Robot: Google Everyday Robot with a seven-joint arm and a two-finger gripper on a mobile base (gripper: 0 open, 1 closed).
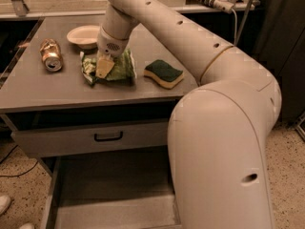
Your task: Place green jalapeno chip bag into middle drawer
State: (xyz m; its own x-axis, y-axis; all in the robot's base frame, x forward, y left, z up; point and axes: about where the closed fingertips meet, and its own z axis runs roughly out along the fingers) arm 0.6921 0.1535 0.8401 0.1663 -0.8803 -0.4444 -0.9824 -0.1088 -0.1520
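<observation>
**Holdings on and below the grey cabinet top, largest first**

1. Robot arm (pixel 224 128), cream, count 1. It reaches from in front of the cabinet top (pixel 57 87) over its right half to its middle.
2. Middle drawer (pixel 114 213), grey metal tray, count 1. Pulled out below the cabinet top, with bare flat floor showing.
3. Drawer front (pixel 62 140), grey, count 1. Shut, directly under the cabinet top, with one black handle (pixel 108 137).
4. Green jalapeno chip bag (pixel 121 68), crinkled foil, count 1. It lies on the middle of the cabinet top, outside every drawer, bunched at its left end.
5. Sponge (pixel 164 73), green over yellow, count 1. On the cabinet top, just right of the bag and apart from it.
6. Bowl (pixel 86 35), white and shallow, count 1. Toward the back of the cabinet top, pale inside showing.
7. Drink can (pixel 50 55), gold, dented, count 1. On its side at the left of the cabinet top.
8. Gripper (pixel 104 67), count 1. Down on the bag's left half at the middle of the cabinet top; whether it grips the bag cannot be told.
</observation>
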